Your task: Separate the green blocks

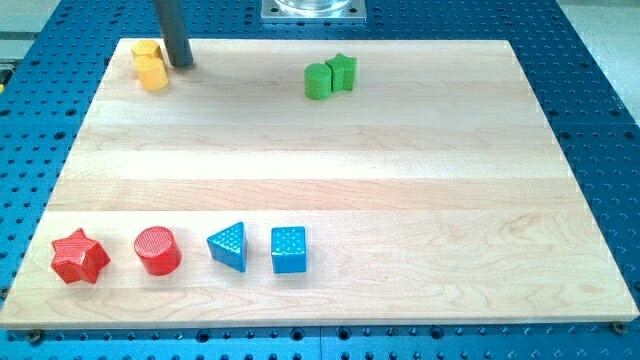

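Near the view's bottom, 4 blocks sit in a row on the wooden counter [330,170]: a red star [79,256], a red cylinder [158,250], a blue triangle [229,246], a blue cube [289,250]. Far up, the green cylinder [318,82] touches the green star [342,71]. My tip [180,63] sits just right of 2 yellow blocks [150,65]. There are no jaws.

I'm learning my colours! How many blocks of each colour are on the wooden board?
Yellow: 2, two yellow blocks at the view's top left, beside my tip
Green: 2, green cylinder and green star, touching
Red: 2, red star, red cylinder
Blue: 2, blue triangle, blue cube
Total: 8
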